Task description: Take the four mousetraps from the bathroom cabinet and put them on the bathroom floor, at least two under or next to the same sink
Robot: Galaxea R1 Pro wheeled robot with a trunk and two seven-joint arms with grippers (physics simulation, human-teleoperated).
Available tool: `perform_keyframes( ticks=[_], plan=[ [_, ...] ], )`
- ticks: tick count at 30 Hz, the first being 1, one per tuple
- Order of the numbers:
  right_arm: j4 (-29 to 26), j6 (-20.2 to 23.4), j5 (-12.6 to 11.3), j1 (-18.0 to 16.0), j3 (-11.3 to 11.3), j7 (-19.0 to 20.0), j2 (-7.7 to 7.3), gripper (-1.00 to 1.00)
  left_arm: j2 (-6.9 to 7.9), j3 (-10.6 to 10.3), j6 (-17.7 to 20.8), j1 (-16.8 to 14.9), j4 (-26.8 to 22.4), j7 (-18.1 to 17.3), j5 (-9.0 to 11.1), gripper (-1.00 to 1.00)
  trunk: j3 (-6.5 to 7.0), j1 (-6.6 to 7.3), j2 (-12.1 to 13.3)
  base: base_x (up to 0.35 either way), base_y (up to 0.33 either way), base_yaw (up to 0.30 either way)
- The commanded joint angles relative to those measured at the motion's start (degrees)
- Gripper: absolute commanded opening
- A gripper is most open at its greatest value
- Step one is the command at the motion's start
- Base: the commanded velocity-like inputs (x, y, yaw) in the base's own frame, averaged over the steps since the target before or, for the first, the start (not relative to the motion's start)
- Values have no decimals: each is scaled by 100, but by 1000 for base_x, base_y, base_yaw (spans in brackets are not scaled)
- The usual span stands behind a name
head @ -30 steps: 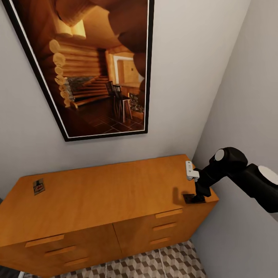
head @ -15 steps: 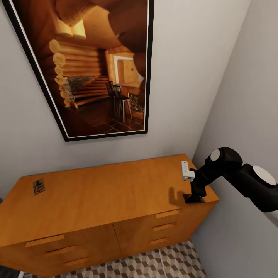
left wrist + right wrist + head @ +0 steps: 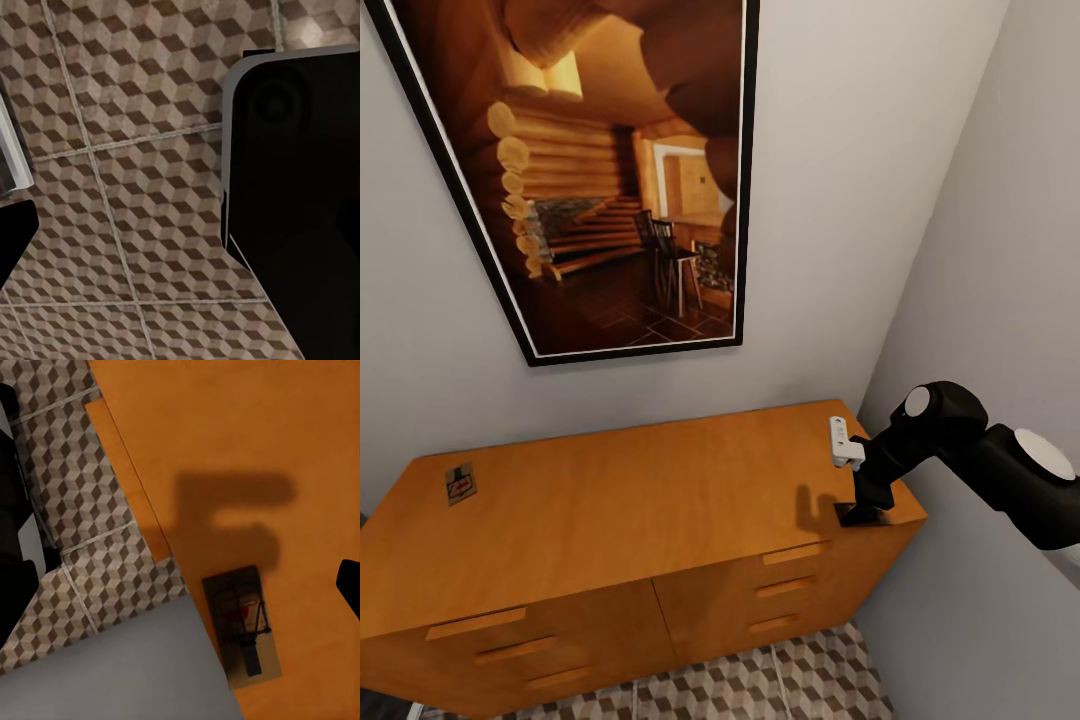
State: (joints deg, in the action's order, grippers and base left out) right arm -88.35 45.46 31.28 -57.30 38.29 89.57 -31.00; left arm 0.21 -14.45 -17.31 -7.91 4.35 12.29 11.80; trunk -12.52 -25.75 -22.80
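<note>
- Step in hand looks like picking the mousetrap off the cabinet top. This trap sits at the far-right corner of the top, right by the edge next to the grey side wall.
- The right gripper hangs just over that corner. Its fingertips are hard to make out in the head view but two dark tips show wide apart at either side of the right wrist view, so it's open. It doesn't seem to have the trap yet.
- I'd come straight down and pinch across the board's short width, staying off the dark wire and spring parts. It's a thin flat board, so the fingers need to get right down to the wood.
- Careful near that edge: a nudge could slide it off the corner.
- There's a second mousetrap on the far-left end of the top, well apart.
- Big framed cabin picture hangs on the wall above; no obstacle.
- The left wrist view looks down at the cube-pattern bathroom floor; can't tell the left gripper's state.
</note>
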Motion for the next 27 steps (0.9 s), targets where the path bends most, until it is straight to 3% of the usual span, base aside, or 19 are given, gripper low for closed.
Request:
perform_keyframes(
  ticks=[1, 17, 27],
  plan=[
    [-7, 60, 42, -9, 10, 43, -3, 100, -3, -49, -39, -9, 22, 2, 46, 100, -11, -3, -12, 0, 0, 0],
    [25, 51, -44, -9, 10, 43, -2, 100, -3, -49, -38, -9, 22, -3, 50, 100, -11, -3, -12, 0, 0, 0],
    [325, 35, -51, -9, 12, 12, -2, 100, -3, -49, -39, -9, 22, 0, 50, 100, -11, -3, -12, 0, 0, 0]
  ],
)
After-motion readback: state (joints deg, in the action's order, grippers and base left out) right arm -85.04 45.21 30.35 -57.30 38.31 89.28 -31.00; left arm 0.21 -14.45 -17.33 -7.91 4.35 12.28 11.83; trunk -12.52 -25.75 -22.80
